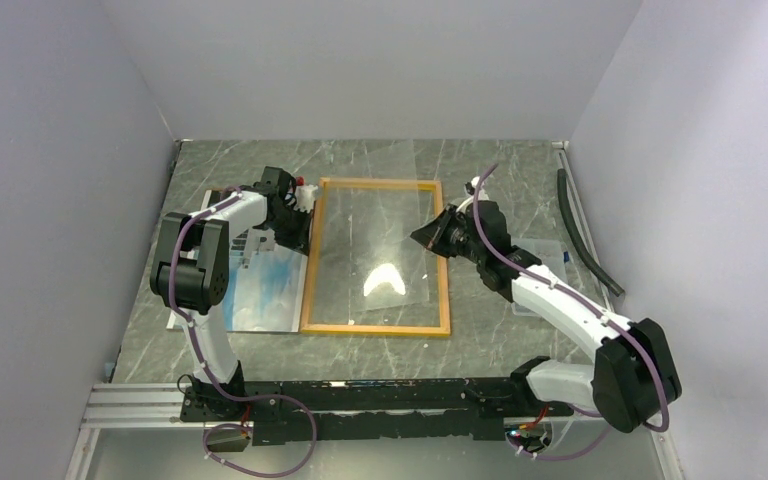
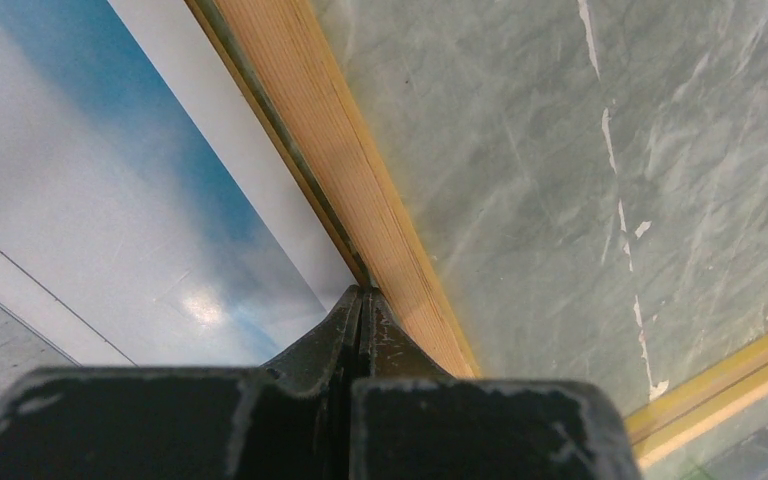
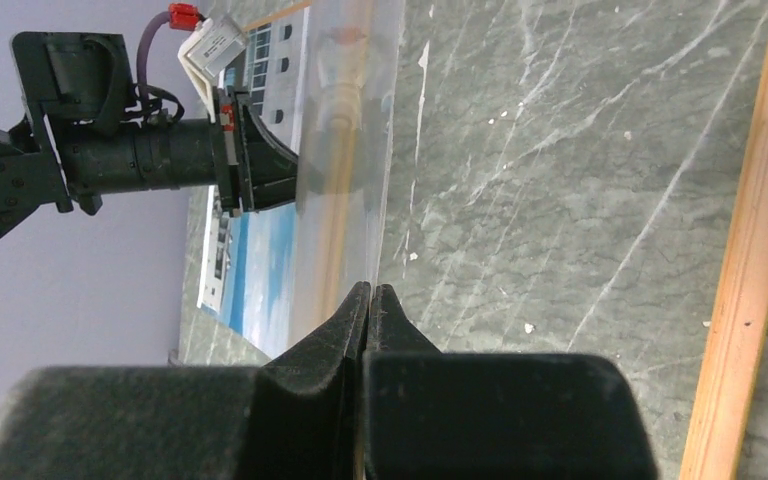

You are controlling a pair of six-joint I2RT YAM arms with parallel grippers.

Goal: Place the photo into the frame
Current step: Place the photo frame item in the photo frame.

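The frame (image 1: 375,328) lies flat mid-table, wood-coloured side up; its rail shows in the left wrist view (image 2: 360,180) and the right wrist view (image 3: 750,250). The clear pane (image 1: 370,240) is held over it, tilted. My right gripper (image 1: 428,235) is shut on the pane's right edge, seen edge-on (image 3: 360,120) rising from the gripper (image 3: 370,288). My left gripper (image 1: 305,215) is shut at the pane's left edge by the frame's left rail, tips together (image 2: 362,292). The photo (image 1: 265,295) (image 3: 250,270) lies face up left of the frame, partly under my left arm (image 2: 80,200).
A clear plastic sheet (image 1: 545,262) lies right of the frame beneath my right arm. A black hose (image 1: 585,235) runs along the right wall. Grey walls close in the left, back and right sides.
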